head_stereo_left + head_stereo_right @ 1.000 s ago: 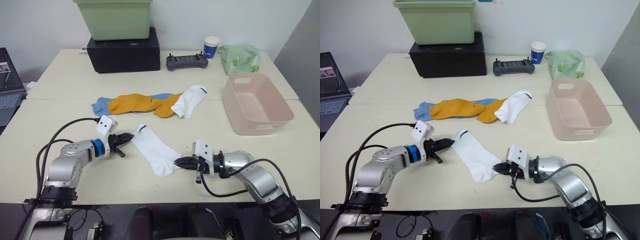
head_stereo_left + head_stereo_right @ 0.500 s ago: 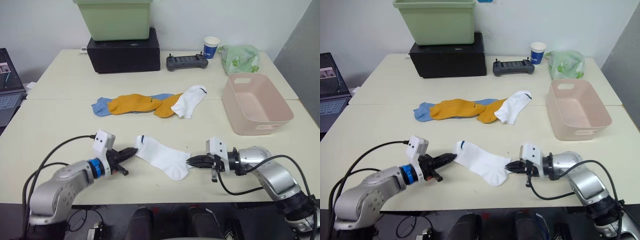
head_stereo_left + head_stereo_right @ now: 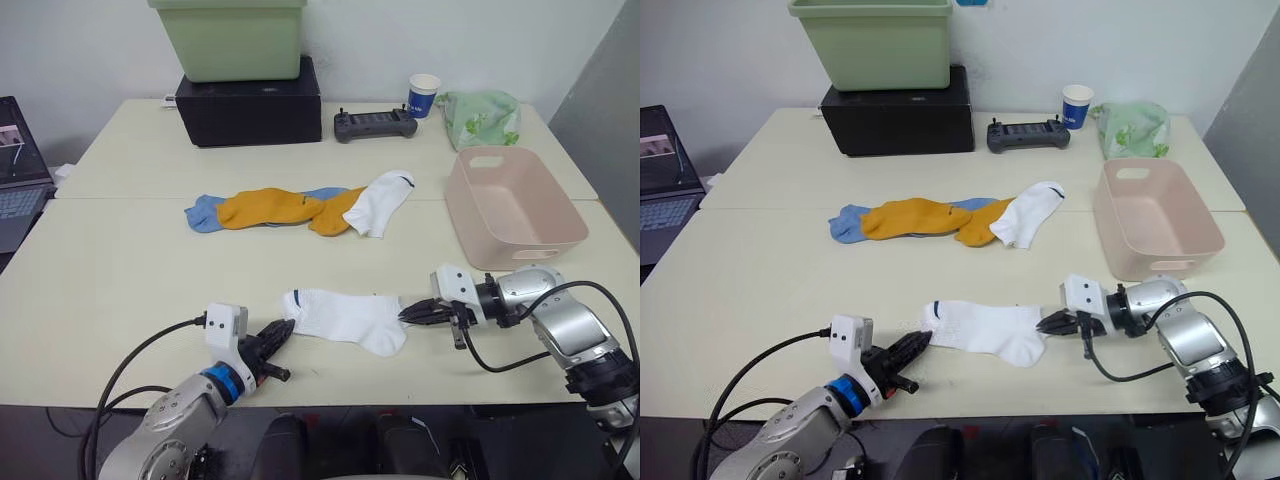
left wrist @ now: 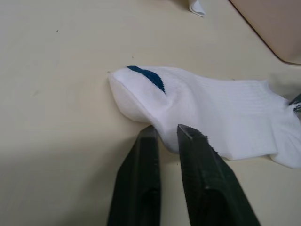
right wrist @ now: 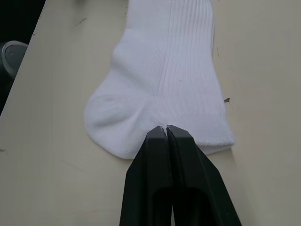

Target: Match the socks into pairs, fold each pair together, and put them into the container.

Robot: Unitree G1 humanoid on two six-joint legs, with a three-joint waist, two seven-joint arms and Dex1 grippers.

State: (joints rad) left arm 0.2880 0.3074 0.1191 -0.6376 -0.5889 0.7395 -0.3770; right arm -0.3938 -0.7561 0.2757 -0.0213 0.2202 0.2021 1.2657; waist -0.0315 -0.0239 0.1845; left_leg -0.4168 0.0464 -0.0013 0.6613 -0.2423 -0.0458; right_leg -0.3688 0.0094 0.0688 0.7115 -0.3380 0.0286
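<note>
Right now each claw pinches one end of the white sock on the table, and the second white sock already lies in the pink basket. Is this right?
Not quite. The pink basket is empty. The second white sock lies on the table beside the orange socks, as the left eye view shows. Only the right claw pinches the white sock.

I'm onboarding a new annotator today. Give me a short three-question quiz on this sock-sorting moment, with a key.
1. True or false: the pink basket already holds a sock.
2. Which sock do both grippers meet? A) mustard-orange B) white, near the table's front edge C) light blue
3. Fill in: the right gripper is shut on the white sock's ____ end.

Key:
1. False; it is empty.
2. B: the white sock, left gripper at its toe.
3. Cuff.
</note>
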